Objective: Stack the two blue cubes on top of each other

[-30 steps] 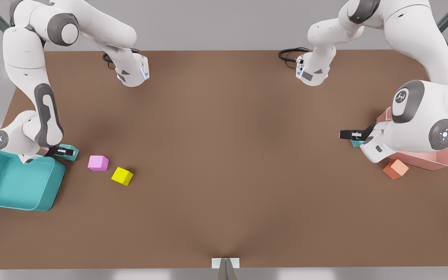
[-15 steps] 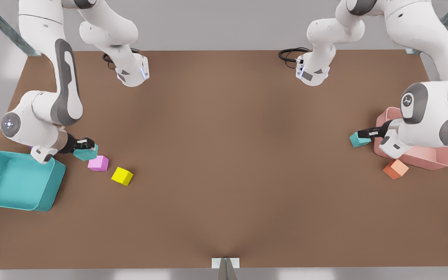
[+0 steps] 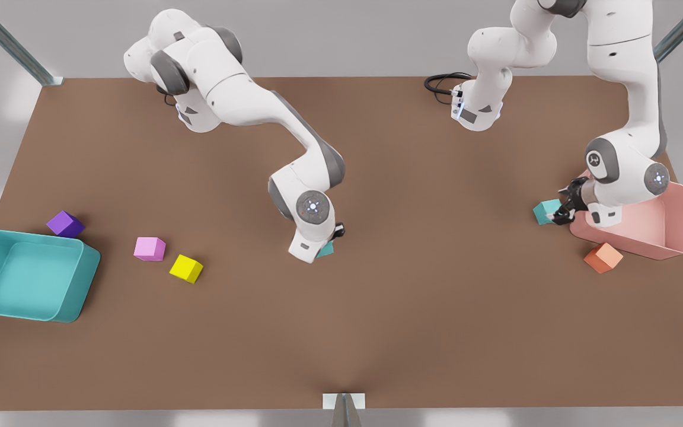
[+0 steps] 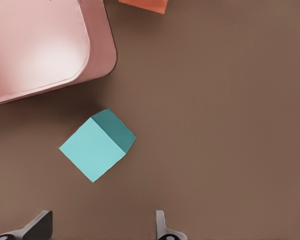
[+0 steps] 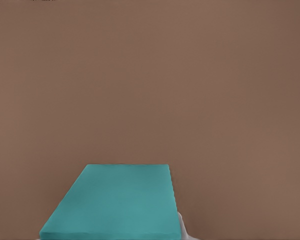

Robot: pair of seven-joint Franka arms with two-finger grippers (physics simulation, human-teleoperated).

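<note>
The brown table (image 3: 377,332) holds everything. A big teal bin (image 3: 74,284) sits near the table's edge on the front view's left, and a pink bin (image 3: 670,237) sits near the edge on the front view's right.

The right gripper (image 3: 332,237) is near the middle of the table. It pinches one blue cube (image 3: 326,249) (image 5: 115,205), and the cube sticks out just under the arm.

The left gripper (image 3: 561,210) is beside the pink bin. Its fingers (image 4: 40,227) are spread wide. The second blue cube (image 3: 545,210) (image 4: 97,145) lies on the table just in front of them, not touching, close to the pink bin's corner.

An orange cube (image 3: 603,257) lies by the pink bin. A purple cube (image 3: 65,224) sits beside the teal bin. A pink cube (image 3: 149,248) and a yellow cube (image 3: 186,268) lie close together near it.
</note>
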